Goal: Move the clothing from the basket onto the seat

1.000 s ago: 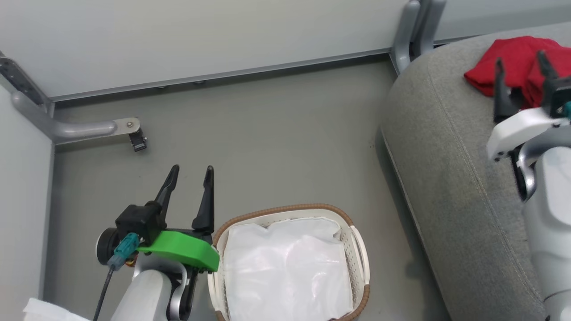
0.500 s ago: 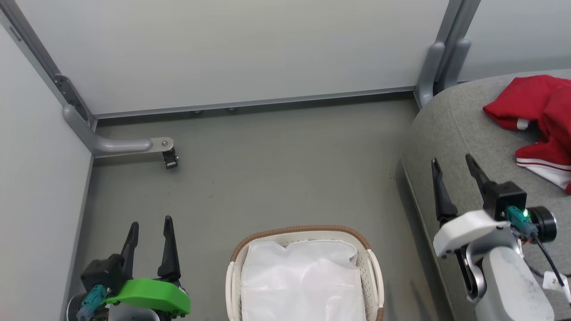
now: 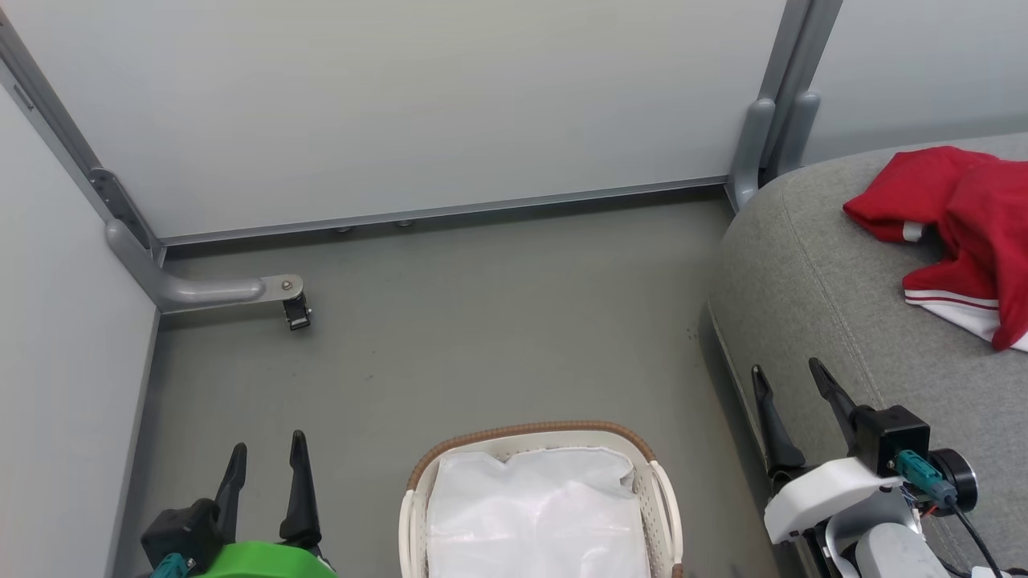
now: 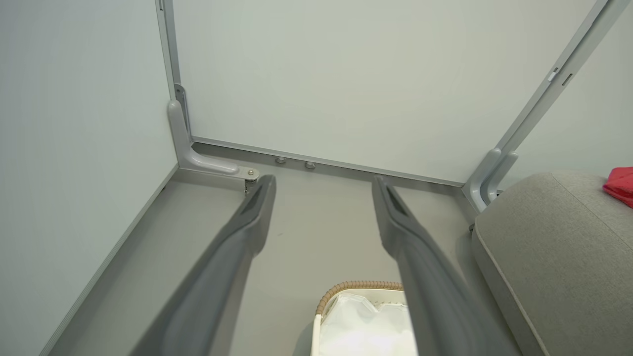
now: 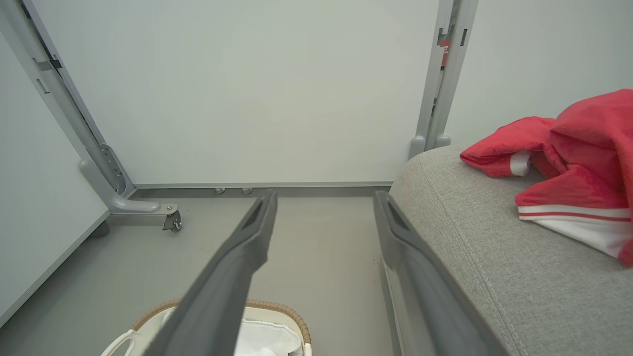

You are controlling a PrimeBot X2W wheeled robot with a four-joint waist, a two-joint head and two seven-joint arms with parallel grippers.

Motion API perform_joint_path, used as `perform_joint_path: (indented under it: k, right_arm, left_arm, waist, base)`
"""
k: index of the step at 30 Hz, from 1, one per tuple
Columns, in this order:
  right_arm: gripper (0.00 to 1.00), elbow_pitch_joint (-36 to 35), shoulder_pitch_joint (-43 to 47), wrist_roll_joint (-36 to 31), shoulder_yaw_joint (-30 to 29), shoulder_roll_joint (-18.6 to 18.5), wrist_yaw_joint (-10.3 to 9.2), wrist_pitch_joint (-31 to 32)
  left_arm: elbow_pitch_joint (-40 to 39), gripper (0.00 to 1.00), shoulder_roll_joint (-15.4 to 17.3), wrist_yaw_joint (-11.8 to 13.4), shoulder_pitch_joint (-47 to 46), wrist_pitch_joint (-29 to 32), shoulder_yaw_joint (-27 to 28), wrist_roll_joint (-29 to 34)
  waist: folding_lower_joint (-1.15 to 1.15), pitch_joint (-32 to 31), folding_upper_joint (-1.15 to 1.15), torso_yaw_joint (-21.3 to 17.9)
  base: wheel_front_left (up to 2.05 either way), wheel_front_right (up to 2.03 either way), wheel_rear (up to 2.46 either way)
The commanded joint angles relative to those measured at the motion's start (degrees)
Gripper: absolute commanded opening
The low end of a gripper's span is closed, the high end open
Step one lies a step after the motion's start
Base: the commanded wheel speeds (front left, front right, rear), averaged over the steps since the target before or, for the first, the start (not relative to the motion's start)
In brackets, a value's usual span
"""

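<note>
Clothing point(image 3: 956, 233), red garments with white striped trim, lies bunched on the grey seat point(image 3: 819, 305) at the right, well apart from the basket point(image 3: 530, 432) on the floor point(image 3: 482, 337), which holds a white lining sheet point(image 3: 538, 514). Left fingers point(image 3: 299, 490) stand spread wide and empty beside the basket's left side; right fingers point(image 3: 771, 421), equally wide and empty, hover at the seat's near edge.

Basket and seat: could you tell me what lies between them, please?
A strip of bare floor lies between the basket and the seat, as the head view shows; the right gripper hangs at the seat's edge.
</note>
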Motion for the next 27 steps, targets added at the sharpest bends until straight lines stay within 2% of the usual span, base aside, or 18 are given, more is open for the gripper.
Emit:
perform_joint_path:
  k: [1, 20, 21, 24, 27]
  right_arm:
    - [1.00, -0.3, 1.1, 0.1, -0.3, -0.2, -0.08, -0.1]
    - [1.00, -0.5, 1.3, 0.7, -0.2, -0.2, -0.08, -0.1]
    - [0.00, -0.3, 0.8, 0.6, -0.2, 0.0, 0.00, 0.0]
    - [0.00, 1.1, 1.3, 0.7, -0.1, 0.3, 0.00, 0.1]
    - [0.00, 1.3, 0.9, 4.0, -0.8, 0.3, 0.00, 1.2]
  left_arm:
    - [-0.1, 1.00, 0.0, -0.4, 1.0, 0.0, 0.1, 0.0]
    - [-0.8, 1.00, -0.1, -0.8, 0.0, 0.0, -0.9, -0.3]
    - [-0.7, 0.00, -0.1, -0.5, 0.0, 0.0, -0.9, -0.5]
    - [0.9, 0.00, -0.2, -0.5, 0.1, 0.1, -1.0, -0.7]
    - [0.9, 0.00, -0.2, -0.6, -0.4, 1.1, -0.4, -3.5]
  waist:
    - [0.00, -0.1, 0.68, 0.0]
    - [0.00, -0.2, 0.68, 0.2]
    - [0.00, -0.2, 0.00, 0.2]
    - [0.00, -0.2, 0.00, 0.2]
    - [0.00, -0.3, 0.01, 0.2]
  base:
    - [0.00, 0.00, 0.00]
    - [0.00, 0.00, 0.00]
    - [0.00, 0.00, 0.00]
    - [0.00, 0.00, 0.00]
    - [0.00, 0.00, 0.00]
